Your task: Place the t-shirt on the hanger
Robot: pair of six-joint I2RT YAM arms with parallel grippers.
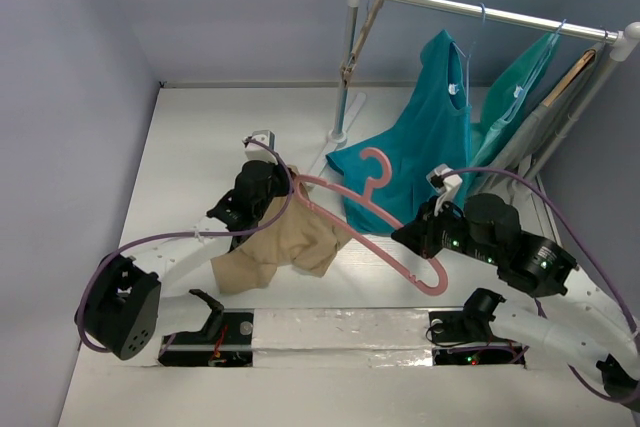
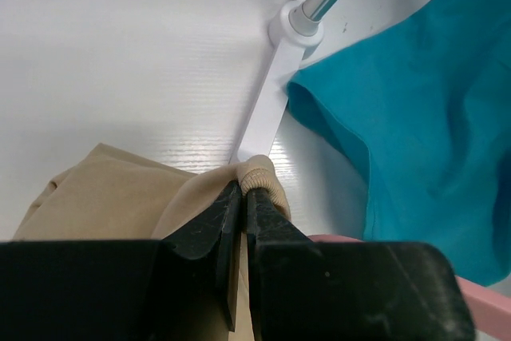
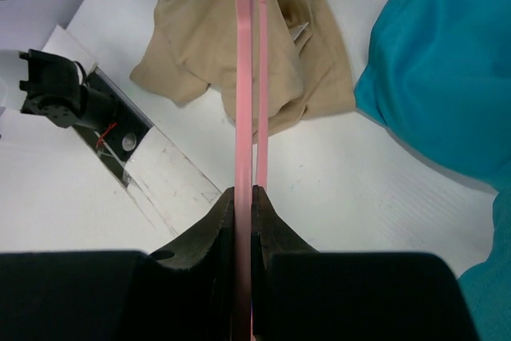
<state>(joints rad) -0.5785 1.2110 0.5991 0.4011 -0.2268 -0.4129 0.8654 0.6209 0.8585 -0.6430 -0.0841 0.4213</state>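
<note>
The tan t-shirt (image 1: 285, 240) lies bunched on the white table, left of centre. My left gripper (image 1: 268, 187) is shut on its ribbed collar (image 2: 263, 177) and holds that edge raised; the shirt also shows in the left wrist view (image 2: 104, 201). The pink hanger (image 1: 375, 217) is held in the air, its hook (image 1: 376, 165) towards the rack and its left end reaching to the shirt by the collar. My right gripper (image 1: 418, 237) is shut on the hanger's upper bar near its right end. The shirt also shows in the right wrist view (image 3: 200, 45).
A clothes rack (image 1: 480, 12) stands at the back right, its post foot (image 2: 294, 28) near the shirt. Teal garments (image 1: 425, 137) hang from it on thin blue hangers, one draping onto the table (image 2: 423, 109). A wooden hanger (image 1: 575, 72) hangs at the rack's right end.
</note>
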